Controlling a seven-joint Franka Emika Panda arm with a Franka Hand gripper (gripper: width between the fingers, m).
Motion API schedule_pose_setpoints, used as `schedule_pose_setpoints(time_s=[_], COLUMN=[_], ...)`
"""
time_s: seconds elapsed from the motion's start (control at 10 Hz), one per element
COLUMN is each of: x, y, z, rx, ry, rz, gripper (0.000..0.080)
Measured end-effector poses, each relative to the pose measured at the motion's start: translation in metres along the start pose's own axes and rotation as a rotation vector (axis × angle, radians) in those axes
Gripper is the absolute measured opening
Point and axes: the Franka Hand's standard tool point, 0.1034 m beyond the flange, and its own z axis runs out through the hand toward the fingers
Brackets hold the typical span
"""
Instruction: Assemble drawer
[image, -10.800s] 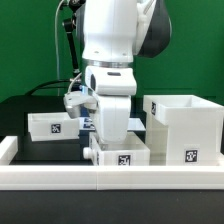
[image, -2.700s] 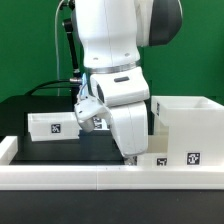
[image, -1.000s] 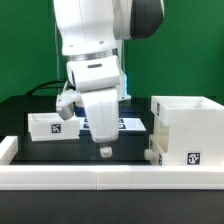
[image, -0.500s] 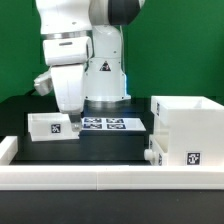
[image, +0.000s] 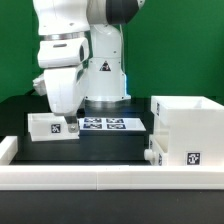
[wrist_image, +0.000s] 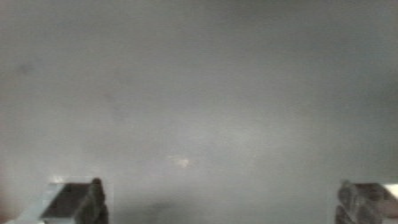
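The tall white drawer shell stands at the exterior view's right, with a tag on its front. One small tray sits against the shell's lower left side, only its end showing. The other small tagged tray lies at the exterior view's left. My gripper hangs at the right end of this left tray, touching nothing that I can see. In the wrist view the gripper is open, its two fingertips wide apart with nothing between them. That view shows only blurred grey.
The marker board lies flat on the black table between the left tray and the shell. A low white rail runs along the front, and another along the exterior view's left. The robot base stands behind the marker board.
The arm has swung from the shell toward the exterior view's left and now hangs over the left tray. The tray it pushed earlier stays against the shell.
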Motion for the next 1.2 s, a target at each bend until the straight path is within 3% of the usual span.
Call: schedule_pose_setpoints(time_s=[0.2, 0.4, 0.8, 1.2], x=[0.0, -0.013, -0.016, -0.012], y=[0.0, -0.013, -0.038, -0.037], z=[0.0, -0.003, 0.001, 0.002], rx=[0.001, -0.025, -0.011, -0.004], ry=[0.001, 0.007, 0.022, 0.034], rz=[0.127, 0.373, 0.771, 0.984], gripper=[0.0649, 0.0649, 0.0649, 0.0649])
